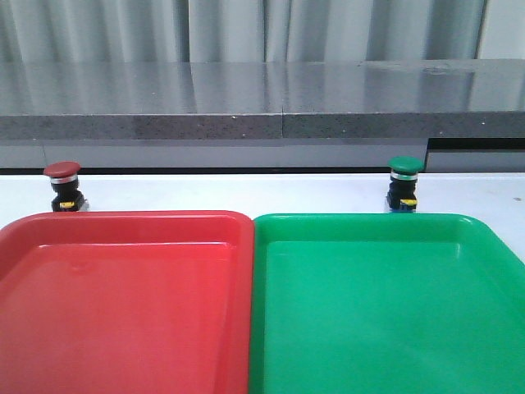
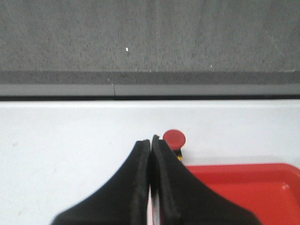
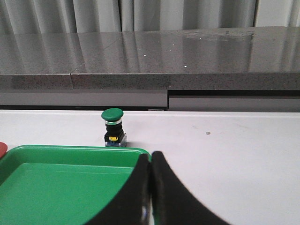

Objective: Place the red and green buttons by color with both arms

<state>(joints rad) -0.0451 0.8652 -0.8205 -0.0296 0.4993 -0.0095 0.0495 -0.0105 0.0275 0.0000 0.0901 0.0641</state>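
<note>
Two trays sit side by side on the white table [image 1: 246,193], touching each other. The red tray [image 1: 123,304] is on the left and the green tray [image 1: 385,304] is on the right. Both trays have nothing in them.

The red button [image 1: 64,185] stands upright on the table just past the far left corner of the red tray. The green button [image 1: 404,182] stands upright just past the far edge of the green tray.

The left gripper [image 2: 151,143] is closed tight, its fingers pressed together, and it holds nothing. The red button [image 2: 174,139] is just past its tip.

The right gripper [image 3: 151,155] is closed tight too, and holds nothing. It is over the near right part of the green tray [image 3: 61,180]. The green button [image 3: 113,126] is a bit farther off, to the left.
</note>
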